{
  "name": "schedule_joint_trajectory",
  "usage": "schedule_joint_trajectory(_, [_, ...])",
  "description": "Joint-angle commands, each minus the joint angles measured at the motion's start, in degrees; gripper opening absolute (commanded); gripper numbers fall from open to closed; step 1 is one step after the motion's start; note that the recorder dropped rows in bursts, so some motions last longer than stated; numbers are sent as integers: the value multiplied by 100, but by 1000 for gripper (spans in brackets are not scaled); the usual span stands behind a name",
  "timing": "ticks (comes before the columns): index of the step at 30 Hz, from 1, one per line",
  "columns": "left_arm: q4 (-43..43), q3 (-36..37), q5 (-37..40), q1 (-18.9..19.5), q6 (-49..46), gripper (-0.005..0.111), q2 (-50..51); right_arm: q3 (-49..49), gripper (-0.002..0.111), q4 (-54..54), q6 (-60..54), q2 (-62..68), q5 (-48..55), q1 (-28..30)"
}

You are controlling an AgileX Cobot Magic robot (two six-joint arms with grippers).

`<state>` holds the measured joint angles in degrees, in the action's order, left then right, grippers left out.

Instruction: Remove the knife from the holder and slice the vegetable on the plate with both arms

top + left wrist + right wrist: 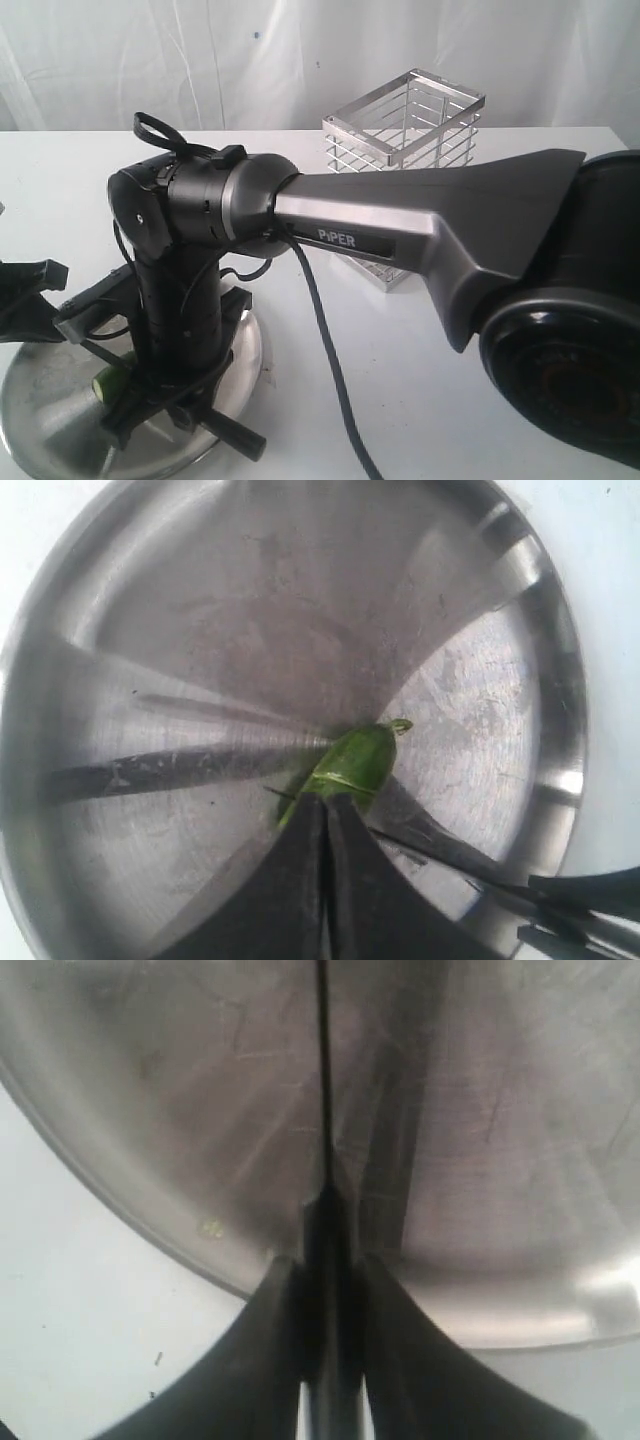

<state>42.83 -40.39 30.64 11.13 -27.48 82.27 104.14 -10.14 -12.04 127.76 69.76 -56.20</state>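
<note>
While the right arm (400, 235) reaches across the table past the holder (405, 150) to hang over the plate (30, 420), its gripper (325, 1230) is clenched on the knife (323, 1080), whose thin blade runs straight out from the fingers above the steel. The left gripper (325, 810) is pinched shut on one end of the vegetable (350, 765), which rests on the plate with its long axis and curled stem pointing away from those fingertips. Judging by the left wrist view, the blade lies just beside those fingers, roughly crosswise to the vegetable, so the cut belongs to the right arm.
</note>
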Motion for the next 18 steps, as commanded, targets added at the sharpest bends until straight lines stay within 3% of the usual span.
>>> schedule_joint_trajectory(1, [123, 43, -1, 18, 55, 0, -28, -6, 0, -251, -64, -103, 20, 28])
schedule_joint_trajectory(18, [837, 43, 109, 18, -411, 0, -28, -280, 0, -304, 52, -92, 20, 6])
